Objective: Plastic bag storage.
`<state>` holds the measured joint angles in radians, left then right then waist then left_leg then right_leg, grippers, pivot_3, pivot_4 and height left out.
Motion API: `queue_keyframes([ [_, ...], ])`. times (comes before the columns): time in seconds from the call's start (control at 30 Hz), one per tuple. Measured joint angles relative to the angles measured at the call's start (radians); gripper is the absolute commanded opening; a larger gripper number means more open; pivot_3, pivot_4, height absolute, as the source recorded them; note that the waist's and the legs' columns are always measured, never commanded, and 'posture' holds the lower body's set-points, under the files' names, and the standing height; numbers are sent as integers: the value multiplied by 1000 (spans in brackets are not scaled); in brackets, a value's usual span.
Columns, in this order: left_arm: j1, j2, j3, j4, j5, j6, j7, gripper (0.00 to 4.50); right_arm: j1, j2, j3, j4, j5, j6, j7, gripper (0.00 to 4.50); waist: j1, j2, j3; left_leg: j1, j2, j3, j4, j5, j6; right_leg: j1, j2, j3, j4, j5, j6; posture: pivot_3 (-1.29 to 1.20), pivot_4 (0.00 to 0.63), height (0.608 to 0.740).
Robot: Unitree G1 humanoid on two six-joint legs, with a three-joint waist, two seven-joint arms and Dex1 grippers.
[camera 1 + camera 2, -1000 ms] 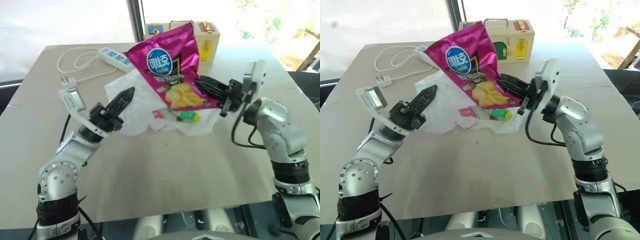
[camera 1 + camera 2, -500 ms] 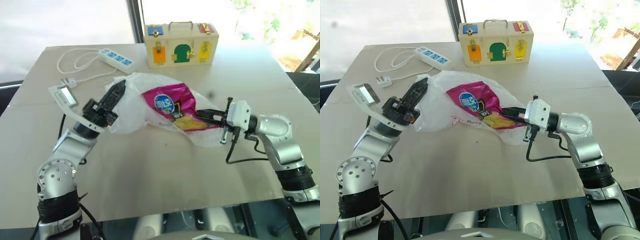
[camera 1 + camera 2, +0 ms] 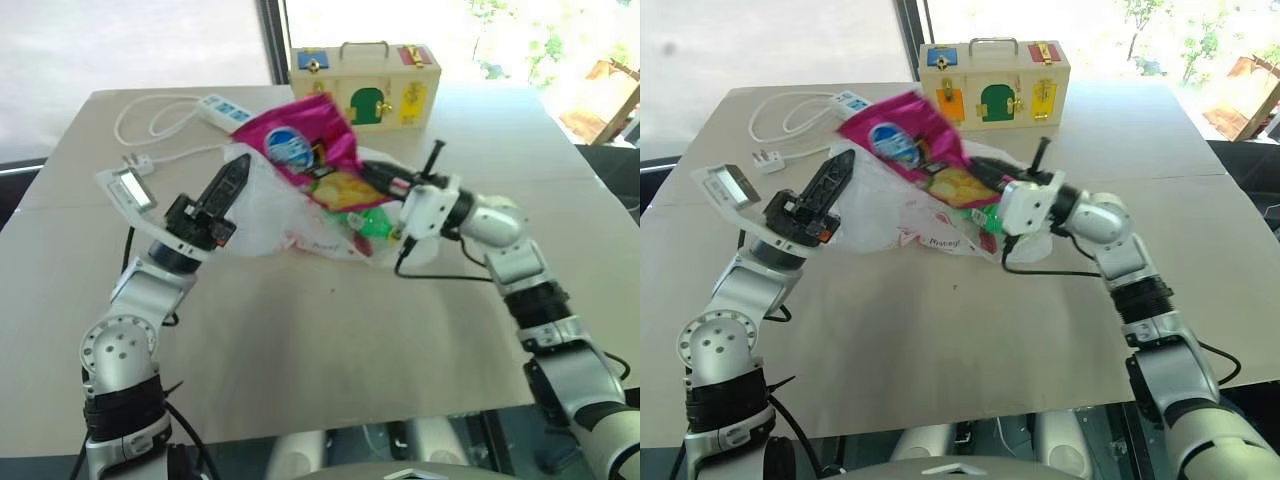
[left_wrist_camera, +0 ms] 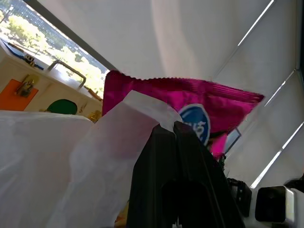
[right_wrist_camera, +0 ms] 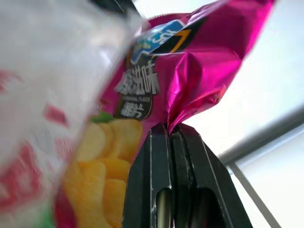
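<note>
The thin translucent white plastic bag (image 3: 270, 215) is pinched in the closed left hand (image 3: 236, 176), spreading toward 3 o'clock; the closed right hand (image 3: 372, 178) grips a pink chip packet (image 3: 300, 148).

The right gripper (image 3: 372, 178), clamped on the pink chip packet (image 3: 300, 150), is lifting it back out above the plastic bag (image 3: 262, 205) and shifting it leftward, nearer the wooden box (image 3: 365, 85).

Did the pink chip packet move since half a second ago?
Yes. The chip packet rose, now nearer the wooden box.
</note>
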<state>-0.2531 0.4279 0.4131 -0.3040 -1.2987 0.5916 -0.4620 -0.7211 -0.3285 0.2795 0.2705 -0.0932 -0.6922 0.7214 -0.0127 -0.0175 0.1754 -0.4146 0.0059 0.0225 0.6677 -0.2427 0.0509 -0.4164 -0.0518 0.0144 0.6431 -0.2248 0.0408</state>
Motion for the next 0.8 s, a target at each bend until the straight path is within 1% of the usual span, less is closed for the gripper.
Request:
queue_keyframes([
  [0.1,0,-3,0,0,2,-1,3,0,57,-3,106,-20,20,9,94,35,1,0,0,0,-1,-1,0,0,0,1,-1,0,0,0,0,0,150,740],
  [0.2,-1,-16,-1,0,4,-3,5,0,67,-23,171,-21,-16,36,150,35,0,0,0,1,-1,-1,1,0,0,1,-1,-1,1,0,0,0,150,740],
  [0.27,-3,-23,-3,0,9,-7,5,0,47,-19,195,-6,-102,66,135,35,-1,0,0,1,-1,-1,1,0,0,0,-1,-1,2,0,0,0,150,740],
  [0.3,-5,-25,-5,0,13,-9,5,0,20,-12,197,16,-161,99,103,35,-2,0,0,1,-1,-1,0,1,-1,0,-1,-1,3,0,-1,0,150,740],
  [0.43,-9,-32,-13,0,20,-14,5,0,-88,24,193,93,-289,247,18,35,-1,0,0,1,-1,-2,0,1,-2,0,0,-2,4,0,-1,0,150,740],
  [0.63,-11,-43,-24,-1,23,-21,5,0,-161,97,192,153,-406,537,-70,35,2,0,0,0,-2,-2,0,1,-2,0,-1,-2,3,0,-1,0,150,740],
  [0.7,-11,-44,-24,0,26,-27,5,0,-171,109,199,175,-447,607,-96,35,2,0,0,0,-2,-2,0,1,-2,0,-1,-3,3,0,-1,0,150,740],
  [0.8,-11,-48,-25,-1,33,-32,5,0,-173,132,216,190,-487,659,-131,35,-1,0,0,0,-2,-2,0,1,-2,-1,-1,-4,3,0,-1,0,150,740],
])
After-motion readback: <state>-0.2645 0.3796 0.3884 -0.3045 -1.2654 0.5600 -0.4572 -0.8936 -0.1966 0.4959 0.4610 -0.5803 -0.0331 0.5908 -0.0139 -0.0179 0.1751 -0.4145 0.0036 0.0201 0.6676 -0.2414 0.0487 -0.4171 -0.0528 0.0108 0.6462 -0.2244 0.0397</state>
